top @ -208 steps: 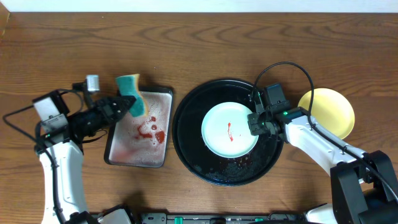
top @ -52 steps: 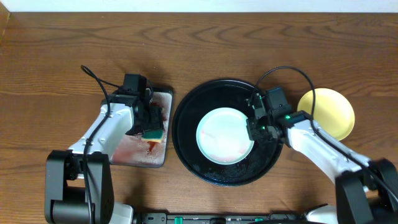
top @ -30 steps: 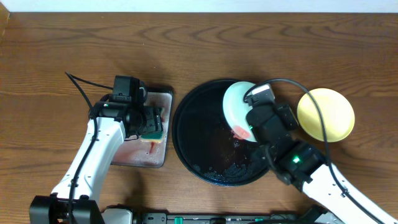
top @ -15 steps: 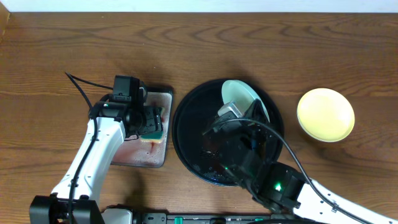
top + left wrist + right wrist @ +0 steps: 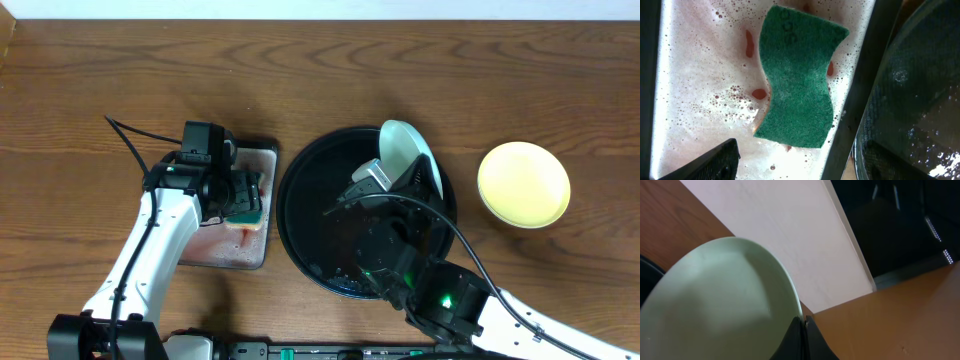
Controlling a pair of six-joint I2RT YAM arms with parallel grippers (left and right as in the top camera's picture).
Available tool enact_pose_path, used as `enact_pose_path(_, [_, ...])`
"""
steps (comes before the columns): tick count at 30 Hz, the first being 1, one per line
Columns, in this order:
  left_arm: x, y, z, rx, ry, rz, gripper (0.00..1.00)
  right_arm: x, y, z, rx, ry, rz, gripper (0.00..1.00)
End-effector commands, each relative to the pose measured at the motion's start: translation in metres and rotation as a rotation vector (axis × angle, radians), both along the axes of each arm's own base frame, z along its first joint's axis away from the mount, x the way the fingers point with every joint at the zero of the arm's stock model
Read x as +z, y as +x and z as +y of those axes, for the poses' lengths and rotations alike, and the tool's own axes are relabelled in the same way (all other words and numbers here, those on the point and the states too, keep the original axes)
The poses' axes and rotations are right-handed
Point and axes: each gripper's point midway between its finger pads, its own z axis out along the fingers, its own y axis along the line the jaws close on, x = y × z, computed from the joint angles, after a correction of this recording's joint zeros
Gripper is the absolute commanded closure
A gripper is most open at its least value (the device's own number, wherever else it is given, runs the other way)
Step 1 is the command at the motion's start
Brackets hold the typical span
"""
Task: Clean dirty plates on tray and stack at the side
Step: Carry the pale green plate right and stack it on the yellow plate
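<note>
Wood table [image 5: 400, 70], two trays [image 5: 318, 215], one mint plate [image 5: 401, 150] — one yellow plate [image 5: 523, 184]

No text can be read; faint embossed marks on the green sponge [image 5: 797, 80] are illegible.

A green sponge [image 5: 797, 90] lies flat in the small tray [image 5: 700, 90], close to its right rim; foamy pinkish water with red smears surrounds it; just right of that rim sits the wet round tray [image 5: 920, 100]; the left gripper's [image 5: 802, 165] jaws stand wide apart, clear of the sponge.
</note>
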Motion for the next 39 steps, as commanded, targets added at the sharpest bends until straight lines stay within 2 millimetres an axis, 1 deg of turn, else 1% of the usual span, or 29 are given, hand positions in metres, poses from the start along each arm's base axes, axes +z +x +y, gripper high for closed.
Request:
enact_pose_path(1, [-0.003,-0.001,0.003,0.003,0.010,0.010,0.20,0.005,0.001,-0.012,-0.049,0.007,-0.016,0.99])
enact_pose_path(11, [-0.003,-0.001,0.003,0.004,0.010,0.010,0.20,0.005,0.011,-0.031,-0.118,0.029,-0.024,0.99])
enact_pose_path(13, [-0.003,-0.001,0.003,0.003,0.010,0.010,0.20,0.004,0.015,-0.041,-0.156,0.056,-0.033,0.99])
enact_pose_path(14, [-0.003,-0.001,0.003,0.004,0.010,0.010,0.20,0.003,0.021,-0.056,-0.205,0.085,-0.040,0.99])
enact_pose_path(17, [-0.003,-0.002,0.003,0.003,0.010,0.012,0.20,-0.006,0.033,-0.076,-0.249,0.139,-0.026,0.99])
enact_pose_path(21, [-0.004,-0.002,0.003,0.004,0.010,0.013,0.20,-0.029,0.045,-0.103,-0.292,0.231,0.036,0.99])
enact_pose_path(24, [-0.004,-0.002,0.003,0.003,0.010,0.013,0.20,-0.046,0.051,-0.132,-0.377,0.339,0.055,0.99])
enact_pose_path(26, [-0.004,-0.002,0.003,0.004,0.010,0.014,0.20,-0.063,0.057,-0.150,-0.416,0.433,0.096,0.99])
enact_pose_path(27, [-0.004,-0.002,0.003,0.003,0.010,0.013,0.20,-0.070,0.059,-0.152,-0.411,0.468,0.124,0.99])
enact_pose_path(28, [-0.004,-0.002,0.003,0.003,0.010,0.013,0.20,-0.081,0.061,-0.151,-0.388,0.518,0.178,0.99])
enact_pose_path(31, [-0.004,-0.002,0.003,0.004,0.010,0.013,0.20,-0.106,0.061,-0.145,-0.337,0.647,0.304,0.99])
enact_pose_path(36, [-0.004,-0.002,0.003,0.004,0.010,0.015,0.20,-0.132,0.058,-0.145,-0.335,0.800,0.426,0.85])
enact_pose_path(38, [-0.004,-0.003,0.003,0.003,0.011,0.018,0.20,-0.143,0.052,-0.146,-0.360,0.861,0.475,0.80])
enact_pose_path(39, [-0.004,-0.003,0.003,0.003,0.011,0.018,0.20,-0.149,0.046,-0.148,-0.392,0.911,0.502,0.79])
